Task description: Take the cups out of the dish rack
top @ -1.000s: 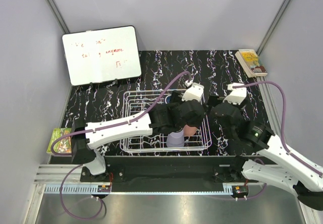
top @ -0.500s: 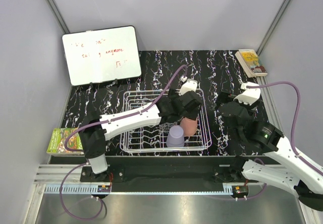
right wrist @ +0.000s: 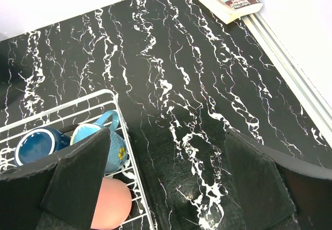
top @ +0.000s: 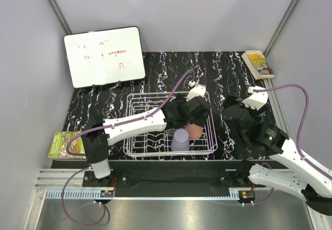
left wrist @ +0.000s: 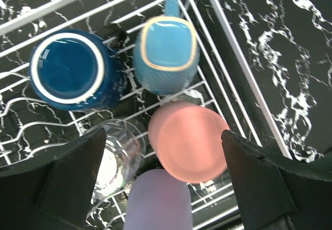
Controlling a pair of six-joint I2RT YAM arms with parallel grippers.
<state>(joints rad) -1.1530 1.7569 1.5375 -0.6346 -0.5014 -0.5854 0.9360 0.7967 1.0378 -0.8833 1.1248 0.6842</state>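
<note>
We see the left gripper gaping wide above the pink cup, lower centre — the right gripper equally wide beside the dish rack.

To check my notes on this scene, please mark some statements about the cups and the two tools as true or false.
1. The pink cup stands inside the dish rack. True.
2. The left tool grips the lavender cup. False: it is open and holds nothing.
3. The right tool is open over the table, beside the rack. True.
4. The dark blue cup sits outside the rack. False: it is inside.
</note>
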